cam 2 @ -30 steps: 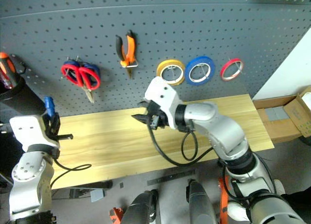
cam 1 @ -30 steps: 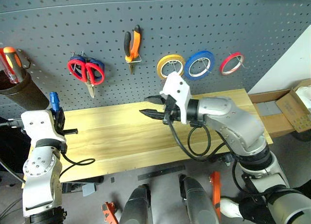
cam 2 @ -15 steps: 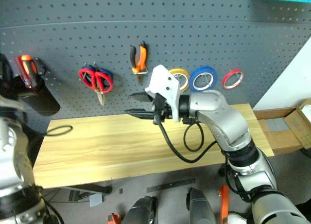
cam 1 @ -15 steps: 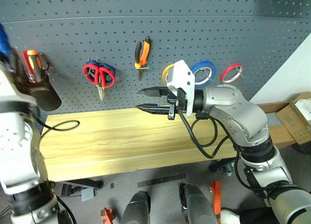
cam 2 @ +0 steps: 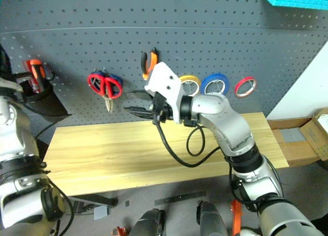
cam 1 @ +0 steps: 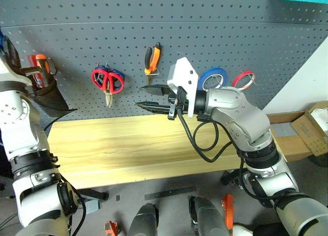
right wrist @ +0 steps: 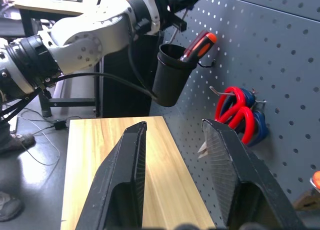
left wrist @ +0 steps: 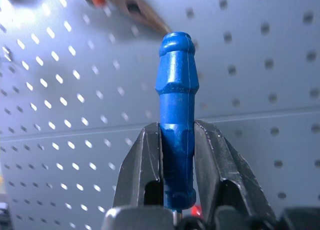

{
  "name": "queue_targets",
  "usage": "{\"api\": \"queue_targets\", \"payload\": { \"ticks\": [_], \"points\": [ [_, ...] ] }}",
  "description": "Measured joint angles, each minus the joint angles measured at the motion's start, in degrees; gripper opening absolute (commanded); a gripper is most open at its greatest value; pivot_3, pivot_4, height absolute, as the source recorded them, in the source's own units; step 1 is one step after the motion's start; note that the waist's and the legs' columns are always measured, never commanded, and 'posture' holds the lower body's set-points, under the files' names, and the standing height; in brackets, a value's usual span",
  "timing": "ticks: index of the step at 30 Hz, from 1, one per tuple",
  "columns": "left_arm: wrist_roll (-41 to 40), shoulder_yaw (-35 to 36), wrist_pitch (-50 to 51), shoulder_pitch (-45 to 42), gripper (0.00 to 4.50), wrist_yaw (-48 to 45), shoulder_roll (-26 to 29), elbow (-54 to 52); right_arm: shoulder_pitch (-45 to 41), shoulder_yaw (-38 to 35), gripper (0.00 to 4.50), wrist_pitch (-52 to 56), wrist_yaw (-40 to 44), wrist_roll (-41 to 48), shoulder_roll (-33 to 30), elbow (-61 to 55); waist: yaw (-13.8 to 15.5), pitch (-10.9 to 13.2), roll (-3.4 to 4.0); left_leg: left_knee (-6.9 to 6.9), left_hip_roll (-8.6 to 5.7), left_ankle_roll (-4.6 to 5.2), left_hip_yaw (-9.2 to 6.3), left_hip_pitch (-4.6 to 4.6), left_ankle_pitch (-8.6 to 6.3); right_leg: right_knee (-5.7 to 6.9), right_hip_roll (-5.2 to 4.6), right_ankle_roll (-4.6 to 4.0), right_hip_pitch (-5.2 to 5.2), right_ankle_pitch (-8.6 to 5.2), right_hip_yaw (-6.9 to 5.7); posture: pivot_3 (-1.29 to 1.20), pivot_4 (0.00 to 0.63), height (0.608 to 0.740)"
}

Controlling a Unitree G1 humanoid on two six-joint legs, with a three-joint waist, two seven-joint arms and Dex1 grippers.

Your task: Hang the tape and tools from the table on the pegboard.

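Left gripper point(left wrist: 176, 155) clamped on blue-handled tool point(left wrist: 177, 110), 2 fingers tight on the handle. Its shaft is hidden. Right gripper point(right wrist: 175, 175) jaws apart, holding nothing, above the table point(cam 1: 128, 144).

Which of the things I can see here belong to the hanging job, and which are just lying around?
Job: pegboard, table, red tape, red-handled scissors, pliers, yellow roll, blue roll, blue-handled scissors, black cup with a screwdriver, blue-handled tool gripped in the left end effector.

Lying about: cardboard box.
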Motion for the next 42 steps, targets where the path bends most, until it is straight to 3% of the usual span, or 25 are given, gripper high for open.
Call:
{"api": "queue_targets", "payload": {
  "ticks": [6,7,10,17,23,28,36,39,42],
  "points": [
    [0.59,-1.29,-5.07,0.61,0.53,1.39,-1.86,5.84,0.01,0.45,1.66,0.36,-0.02,-0.07,0.36,-0.16,-0.68,0.00,0.00,0.01,0.00,0.00,-0.07,-0.01,0.00,0.03,-0.03,0.00,-0.07,0.00,0.04,-0.06,0.144,0.740],
    [0.59,-1.35,-5.33,0.97,1.09,1.59,-2.15,6.02,0.01,0.46,1.66,0.51,-0.04,-0.07,0.35,-0.24,-0.98,0.00,0.00,0.02,0.01,0.00,-0.08,-0.01,0.00,0.04,-0.04,0.00,-0.08,0.00,0.05,-0.07,0.145,0.740],
    [0.55,-1.62,-5.70,1.90,1.92,2.51,-2.57,6.05,0.01,0.56,1.66,0.76,-0.05,-0.07,0.30,-0.48,-1.36,0.00,0.00,0.02,0.01,0.01,-0.12,-0.01,0.00,0.06,-0.04,0.00,-0.09,0.00,0.05,-0.07,0.147,0.740],
    [-2.24,0.12,-6.41,3.66,4.41,5.30,-4.81,0.46,0.02,0.81,1.66,0.87,-0.18,-0.09,0.05,-0.72,-1.58,-0.03,0.00,0.03,0.07,0.01,-0.14,0.00,-0.01,0.09,-0.05,0.00,-0.10,0.01,0.12,-0.08,0.137,0.740],
    [-4.37,0.19,-1.85,4.80,4.49,7.75,-6.69,-11.83,0.06,0.54,1.66,0.87,0.03,0.11,-0.85,-0.82,-1.81,-0.17,-0.12,0.07,0.06,0.01,-0.13,-0.02,0.00,0.11,-0.06,0.02,-0.09,0.02,0.13,-0.07,0.128,0.740],
    [-7.72,-11.65,9.96,5.64,4.49,-3.13,-6.22,-27.19,1.57,-3.24,1.66,1.41,-0.01,2.48,-2.29,-3.94,-1.28,-0.89,0.09,0.13,0.01,0.05,-0.08,0.01,-0.03,-0.03,-0.08,0.04,0.20,0.03,0.05,-0.06,0.118,0.740],
    [-11.67,-21.17,28.39,21.38,4.49,-10.14,-7.05,-42.85,15.71,-5.91,1.66,2.72,-0.55,2.40,-11.46,-11.69,-2.68,-1.44,0.35,-0.10,0.15,0.36,0.43,1.00,-0.21,0.09,0.24,0.04,0.72,0.00,0.54,-0.05,0.109,0.740],
    [-11.57,-21.85,32.10,25.24,4.49,-9.81,-8.11,-44.53,21.49,-5.98,1.66,3.02,-2.34,2.28,-12.07,-13.72,-2.72,-1.46,0.38,-0.06,0.18,0.36,0.54,1.19,-0.20,0.09,0.26,0.04,0.92,0.00,0.58,-0.05,0.104,0.740],
    [-10.63,-21.46,32.30,30.62,4.49,-8.79,-10.21,-44.22,28.04,-6.04,1.66,-0.86,-5.17,0.49,-10.58,-13.95,-2.66,-1.64,0.42,-0.11,0.19,0.38,0.66,1.97,-0.23,-0.07,0.26,0.09,1.80,-0.05,0.60,-0.05,0.096,0.740]
  ]
}}
